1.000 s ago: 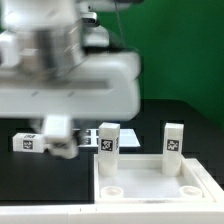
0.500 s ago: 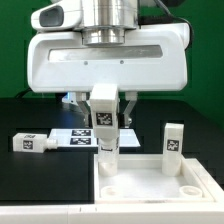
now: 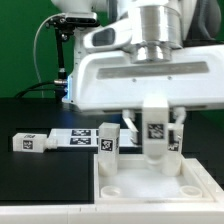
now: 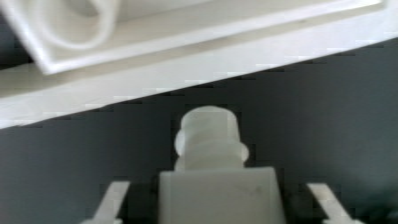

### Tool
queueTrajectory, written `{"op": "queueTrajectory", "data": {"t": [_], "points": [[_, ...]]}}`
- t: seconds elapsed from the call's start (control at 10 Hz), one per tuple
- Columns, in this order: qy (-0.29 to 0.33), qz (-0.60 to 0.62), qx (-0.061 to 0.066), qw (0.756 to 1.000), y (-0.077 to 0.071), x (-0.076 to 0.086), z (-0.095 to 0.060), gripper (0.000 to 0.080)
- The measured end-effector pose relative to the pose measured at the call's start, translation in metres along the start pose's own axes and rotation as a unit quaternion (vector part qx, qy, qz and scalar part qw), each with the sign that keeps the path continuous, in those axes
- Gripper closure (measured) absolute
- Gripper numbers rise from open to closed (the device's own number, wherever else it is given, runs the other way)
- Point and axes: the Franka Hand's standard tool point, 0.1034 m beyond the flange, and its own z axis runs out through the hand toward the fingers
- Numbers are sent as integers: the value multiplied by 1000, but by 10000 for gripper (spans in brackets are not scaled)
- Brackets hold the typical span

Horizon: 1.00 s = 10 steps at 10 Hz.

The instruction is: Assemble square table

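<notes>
Your gripper (image 3: 156, 132) is clamped on a white block leg (image 3: 154, 148), centre-right in the exterior view, just over the square top (image 3: 150, 197) at lower right. Likely risks: the leg's round peg (image 4: 210, 125) misses a corner socket (image 3: 190, 190), or it clips the standing leg (image 3: 108, 140). Everything is smooth, hard white plastic, so it probably slips easily.

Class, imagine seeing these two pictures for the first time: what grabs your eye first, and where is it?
The big white gripper fills the exterior view's upper right, shut on a tagged white leg held upright by the far edge of the square table top. A second leg stands to the exterior view's left of it, and a third leg lies flat further left.
</notes>
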Motion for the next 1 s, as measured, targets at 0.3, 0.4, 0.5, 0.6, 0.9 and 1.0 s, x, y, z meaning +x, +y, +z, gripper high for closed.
{"op": "queueTrajectory", "data": {"t": [0.3, 0.4, 0.5, 0.6, 0.9, 1.0], "points": [[0, -14, -2, 1000, 2, 0, 1, 514], [0, -14, -2, 1000, 2, 0, 1, 514], [0, -14, -2, 1000, 2, -1, 1, 514], [0, -14, -2, 1000, 2, -1, 2, 514], [-5, -53, 5, 999, -31, -16, 12, 514], [-4, -66, 4, 998, -33, -16, 14, 514]]}}
